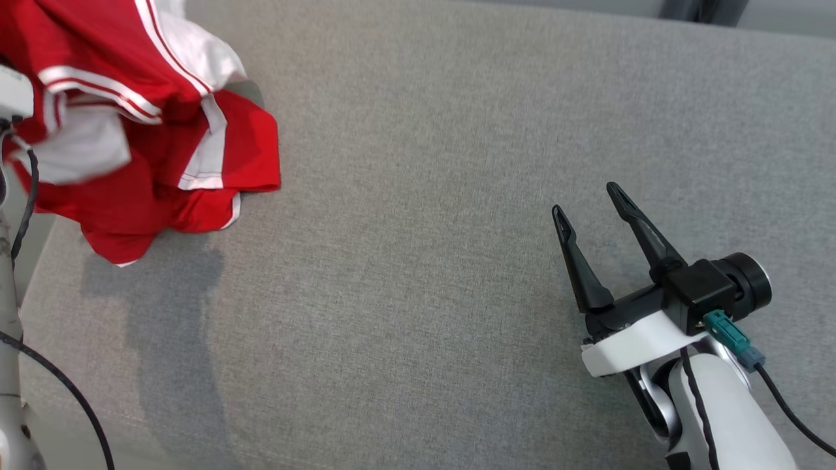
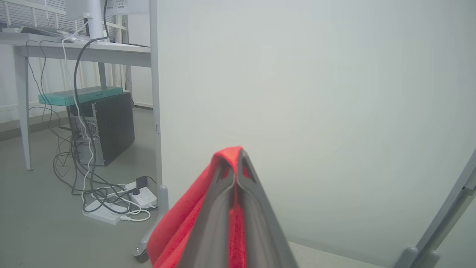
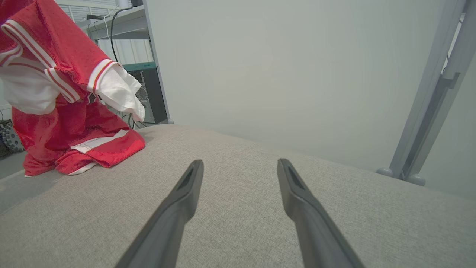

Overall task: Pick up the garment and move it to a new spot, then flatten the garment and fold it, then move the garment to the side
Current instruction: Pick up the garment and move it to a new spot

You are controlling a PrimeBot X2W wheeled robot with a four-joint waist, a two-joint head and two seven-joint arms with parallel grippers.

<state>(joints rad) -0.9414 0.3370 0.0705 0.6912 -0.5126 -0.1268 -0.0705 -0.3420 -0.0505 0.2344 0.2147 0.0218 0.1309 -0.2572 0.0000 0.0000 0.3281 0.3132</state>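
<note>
The garment (image 1: 150, 124) is red with white panels and striped trim. It hangs bunched at the upper left of the head view, its lower folds touching the grey cushion (image 1: 418, 274). In the left wrist view my left gripper (image 2: 235, 156) is shut on a red fold of the garment (image 2: 178, 227), cloth pinched between the fingertips and draping to the left. My right gripper (image 1: 588, 199) stands open above the cushion at the lower right, nothing between its fingers. The right wrist view shows its fingers (image 3: 186, 197) spread, with the garment (image 3: 63, 111) hanging at the far left.
A pale partition wall (image 2: 316, 111) stands behind the cushion, with a grey frame post (image 3: 431, 100) at the right. Beyond the cushion's left edge are a desk (image 2: 74, 48), a black computer tower (image 2: 104, 126) and cables with power strips (image 2: 122, 201) on the floor.
</note>
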